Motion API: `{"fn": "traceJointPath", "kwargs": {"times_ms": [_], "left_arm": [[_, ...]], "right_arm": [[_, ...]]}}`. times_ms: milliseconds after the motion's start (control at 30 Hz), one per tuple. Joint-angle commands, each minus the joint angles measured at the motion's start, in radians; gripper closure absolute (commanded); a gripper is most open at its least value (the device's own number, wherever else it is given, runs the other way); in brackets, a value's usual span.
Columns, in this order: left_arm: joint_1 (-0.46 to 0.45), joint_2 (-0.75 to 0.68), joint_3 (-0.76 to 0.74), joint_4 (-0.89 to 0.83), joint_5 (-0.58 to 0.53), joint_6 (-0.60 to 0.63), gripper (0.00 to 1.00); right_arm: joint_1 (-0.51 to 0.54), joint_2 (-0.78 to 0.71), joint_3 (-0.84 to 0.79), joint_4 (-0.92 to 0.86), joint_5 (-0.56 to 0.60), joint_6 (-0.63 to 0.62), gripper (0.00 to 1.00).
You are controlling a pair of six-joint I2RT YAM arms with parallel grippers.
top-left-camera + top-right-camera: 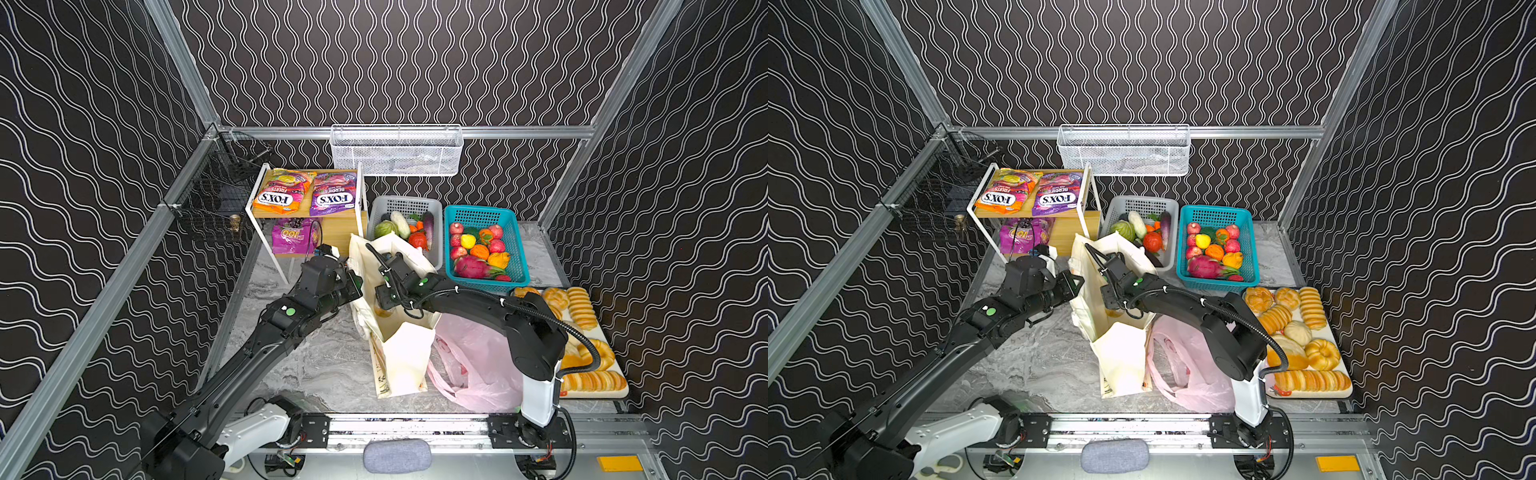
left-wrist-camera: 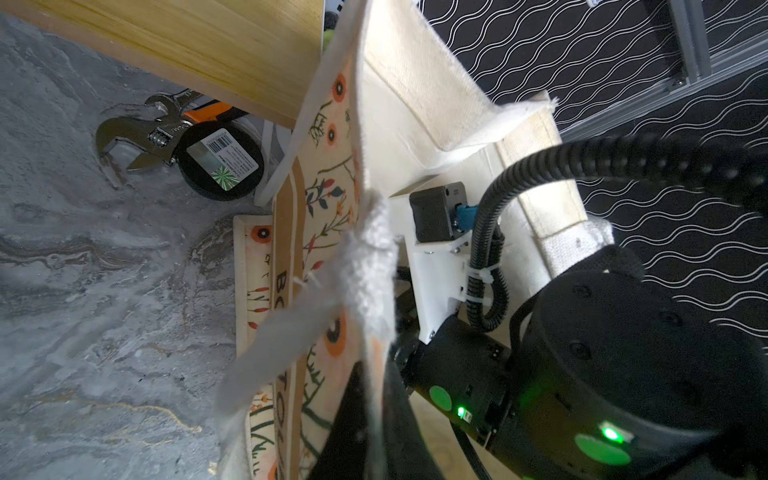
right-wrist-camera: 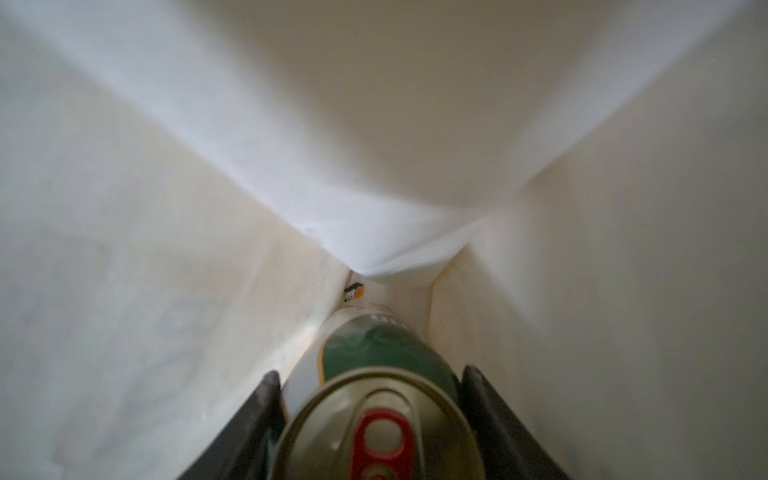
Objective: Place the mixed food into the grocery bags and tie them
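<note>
Canvas tote point(image 1: 405, 361) stands upright with its mouth open around the middle of the worktop point(image 1: 316, 370), and in both top views I see my right arm reaching down into it. On the right wrist view the right gripper point(image 3: 371, 372) sits between the cream walls, its fingers closed on the sides of the green can point(image 3: 386, 353), pull-tab end toward the lens. My left gripper point(image 2: 374, 409) is at the tote's left rim. Its jaws stand narrow with the cloth edge running between them, but I cannot tell whether they clamp it.

A pink plastic bag point(image 1: 478, 365) lies crumpled against the tote's right side, toward the front edge. The dragon fruit point(image 1: 471, 267) lies in the teal basket point(image 1: 478, 216) by the back edge, with a yellow toy fruit point(image 1: 468, 240) and an orange toy fruit point(image 1: 480, 251). At the back left corner, the shelf rack point(image 1: 340, 232) carries one purple packet point(image 1: 334, 193) on top and another purple packet point(image 1: 291, 237) below.
</note>
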Motion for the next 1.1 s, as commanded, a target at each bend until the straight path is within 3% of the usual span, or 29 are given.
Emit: {"fn": "traceJointPath", "kwargs": {"times_ms": [0,533,1067], "left_arm": [[0.001,0.003,0.011,0.011,-0.016,0.031,0.83],[0.002,0.019,-0.005,0.001,-0.035,0.049,0.86],[0.002,0.042,-0.012,0.003,-0.044,0.067,0.87]], "right_arm": [[-0.001,0.006,0.021,-0.032,-0.035,0.009,0.51],[0.000,-0.073,0.066,-0.039,-0.089,-0.019,0.18],[-0.001,-0.190,0.060,-0.041,-0.124,-0.019,0.09]]}}
